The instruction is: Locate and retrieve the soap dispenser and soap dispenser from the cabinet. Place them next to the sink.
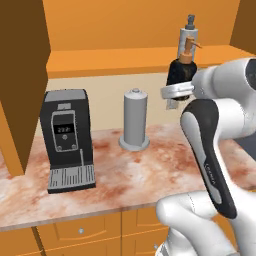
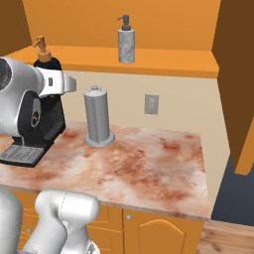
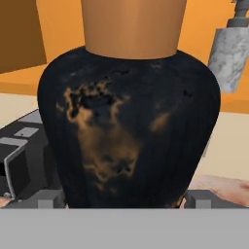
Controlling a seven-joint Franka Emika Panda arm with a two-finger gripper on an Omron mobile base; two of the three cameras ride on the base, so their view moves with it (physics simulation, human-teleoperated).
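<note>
Black soap dispenser [image 3: 129,121] with copper-orange pump: fills the hand view, sitting between the two dark finger tips [image 3: 48,198] at its lower sides; gripper [image 3: 124,199] appears clamped on its body, though the contact itself is not clearly shown. In the left base view this bottle [image 1: 180,70] hangs in the air in front of the cabinet shelf [image 1: 115,62], above the counter [image 1: 130,175], held at the end of the white arm. In the right base view only its pump and shoulder [image 2: 45,58] show above the arm's wrist. Mottled light grey soap dispenser [image 2: 126,42] with dark grey pump: upright on the cabinet shelf, well to the right of the black bottle in the right base view; just behind the black bottle in the left base view [image 1: 189,31]. Plain grey cylinder [image 1: 135,120] on a round base: upright on the counter, below the shelf. Black coffee machine [image 1: 67,137]: on the counter, left of the cylinder. Wall outlet [image 2: 152,104]: on the beige wall, right of the cylinder, below the shelf. Orange drawer fronts [image 1: 80,230]: beneath the counter edge
</note>
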